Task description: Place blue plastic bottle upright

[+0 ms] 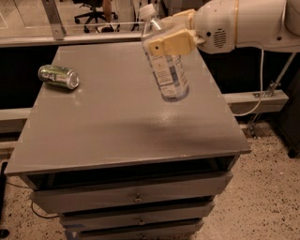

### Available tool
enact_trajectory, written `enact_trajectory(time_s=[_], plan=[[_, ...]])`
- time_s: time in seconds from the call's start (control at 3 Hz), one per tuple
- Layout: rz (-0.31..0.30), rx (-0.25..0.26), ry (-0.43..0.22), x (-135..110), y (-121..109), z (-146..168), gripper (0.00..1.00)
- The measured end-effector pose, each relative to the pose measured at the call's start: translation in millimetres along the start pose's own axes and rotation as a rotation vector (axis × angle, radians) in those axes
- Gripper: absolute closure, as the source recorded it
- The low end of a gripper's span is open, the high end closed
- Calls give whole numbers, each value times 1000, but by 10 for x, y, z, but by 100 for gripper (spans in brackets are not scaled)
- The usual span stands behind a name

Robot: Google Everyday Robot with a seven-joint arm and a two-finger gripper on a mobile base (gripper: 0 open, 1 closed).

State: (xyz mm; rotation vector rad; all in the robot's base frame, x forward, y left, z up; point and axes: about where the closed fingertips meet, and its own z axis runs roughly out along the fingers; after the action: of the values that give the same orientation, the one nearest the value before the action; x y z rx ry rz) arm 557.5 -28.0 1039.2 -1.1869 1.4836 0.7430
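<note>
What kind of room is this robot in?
Probably an office or lab: an office chair behind, a grey drawer cabinet, speckled floor. The gripper holds the blue plastic bottle over the cabinet.

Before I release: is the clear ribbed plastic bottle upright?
Tilted: the blue-labelled bottle leans cap up-left, clamped in the tool above the grey cabinet top.

Office-like lab: grey drawer cabinet (117, 136), swivel chair (91, 14) beyond, speckled floor (262, 187), robot hand (159, 33) over the cabinet.
</note>
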Motion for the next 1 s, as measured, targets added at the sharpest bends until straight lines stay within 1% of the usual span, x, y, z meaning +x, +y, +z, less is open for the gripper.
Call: enact_trajectory(time_s=[0.33,0.67,1.0], plan=[[-121,-46,-184,-271,62,27,100],[-279,-92,-273,-306,84,78,100],[-409,-110,-320,-165,77,106,100]])
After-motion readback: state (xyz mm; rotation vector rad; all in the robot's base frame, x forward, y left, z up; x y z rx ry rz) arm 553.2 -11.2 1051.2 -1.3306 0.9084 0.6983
